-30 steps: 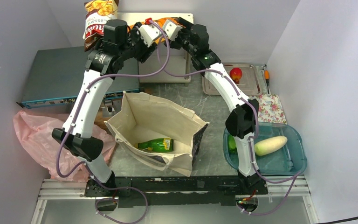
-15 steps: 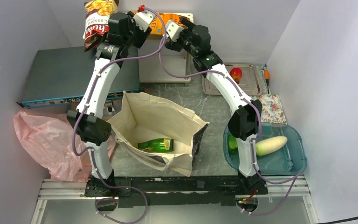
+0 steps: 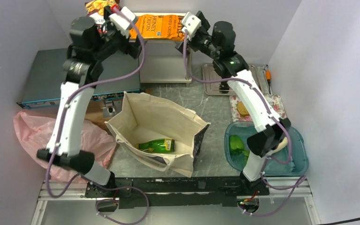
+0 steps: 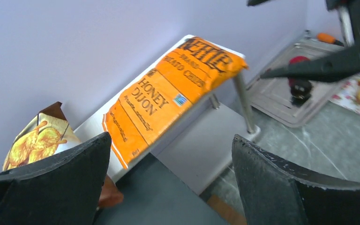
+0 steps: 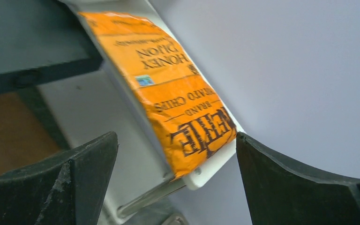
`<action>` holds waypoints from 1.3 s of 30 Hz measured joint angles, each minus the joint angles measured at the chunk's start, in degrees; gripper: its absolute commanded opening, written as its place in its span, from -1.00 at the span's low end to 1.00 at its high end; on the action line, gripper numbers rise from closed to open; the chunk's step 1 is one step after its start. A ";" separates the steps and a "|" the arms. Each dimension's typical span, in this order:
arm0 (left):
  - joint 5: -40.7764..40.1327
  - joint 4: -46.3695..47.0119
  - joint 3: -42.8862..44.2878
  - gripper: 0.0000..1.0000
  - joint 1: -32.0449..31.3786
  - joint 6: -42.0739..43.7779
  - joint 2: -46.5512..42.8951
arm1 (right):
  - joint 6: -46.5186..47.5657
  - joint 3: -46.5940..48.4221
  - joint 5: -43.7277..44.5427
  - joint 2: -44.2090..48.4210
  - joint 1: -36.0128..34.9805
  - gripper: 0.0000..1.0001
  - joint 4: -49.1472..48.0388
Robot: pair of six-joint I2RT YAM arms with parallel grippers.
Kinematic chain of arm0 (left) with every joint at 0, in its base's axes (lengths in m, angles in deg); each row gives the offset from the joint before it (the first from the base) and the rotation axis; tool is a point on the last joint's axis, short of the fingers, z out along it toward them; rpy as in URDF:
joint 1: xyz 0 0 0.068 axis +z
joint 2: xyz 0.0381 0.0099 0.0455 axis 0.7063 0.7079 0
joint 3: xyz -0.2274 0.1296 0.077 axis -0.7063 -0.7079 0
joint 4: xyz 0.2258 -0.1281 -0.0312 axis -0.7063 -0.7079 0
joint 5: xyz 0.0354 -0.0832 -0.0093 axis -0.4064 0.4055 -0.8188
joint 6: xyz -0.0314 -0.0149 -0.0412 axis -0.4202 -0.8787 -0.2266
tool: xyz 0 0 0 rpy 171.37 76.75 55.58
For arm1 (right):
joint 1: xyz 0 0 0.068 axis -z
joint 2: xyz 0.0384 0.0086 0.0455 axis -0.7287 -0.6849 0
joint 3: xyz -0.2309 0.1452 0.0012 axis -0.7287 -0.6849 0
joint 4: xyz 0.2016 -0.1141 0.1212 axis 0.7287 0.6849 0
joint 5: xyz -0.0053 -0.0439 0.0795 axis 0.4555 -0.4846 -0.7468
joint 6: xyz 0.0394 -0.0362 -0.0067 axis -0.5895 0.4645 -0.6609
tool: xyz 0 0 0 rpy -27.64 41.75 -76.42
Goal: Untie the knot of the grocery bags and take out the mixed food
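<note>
Near edge, left: the thin pink plastic bag (image 3: 33, 136) lies crumpled and slack beside the left arm's base. Its knot cannot be made out.

Near edge, centre: the canvas tote (image 3: 143, 117) stands open on the table. The green bottle (image 3: 157, 145) lies on its side on the tote floor, yellow label up.

Near edge, right: a teal container (image 3: 302, 154) holds a green vegetable (image 3: 236, 143); the right arm crosses over the container and hides part of its contents.

Middle ground: a bread slice (image 3: 242, 108) rests on a floral cloth (image 3: 274, 101). Beyond it is a metal tray (image 4: 281, 101) with a red round fruit (image 4: 299, 60) on it, blurred. A dark grey box (image 3: 42, 77) sits at left.

Far side: the orange chip bag (image 3: 161, 26) lies flat on top of a white shelf (image 3: 166, 65) against the back wall. The brown-red chip bag (image 4: 40, 140) stands just left of it, partly hidden by the left arm.

Left gripper (image 4: 171, 145): fingers spread wide, nothing between them, clear of the orange chip bag.

Right gripper (image 5: 176, 140): fingers spread wide, empty, facing the bag's other end without contact
</note>
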 measured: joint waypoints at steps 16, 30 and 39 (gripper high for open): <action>20.28 -31.12 -34.03 0.37 -9.53 25.29 -37.33 | -13.05 -18.78 -14.03 20.41 -13.35 0.95 33.05; 16.50 -40.17 -61.55 -0.04 -30.51 27.82 -48.37 | -8.94 -33.59 -5.40 27.82 -25.62 -0.93 42.14; 11.15 -34.05 -71.23 0.49 -45.68 27.91 -48.54 | -2.80 -39.95 13.81 31.39 -34.01 -1.00 36.41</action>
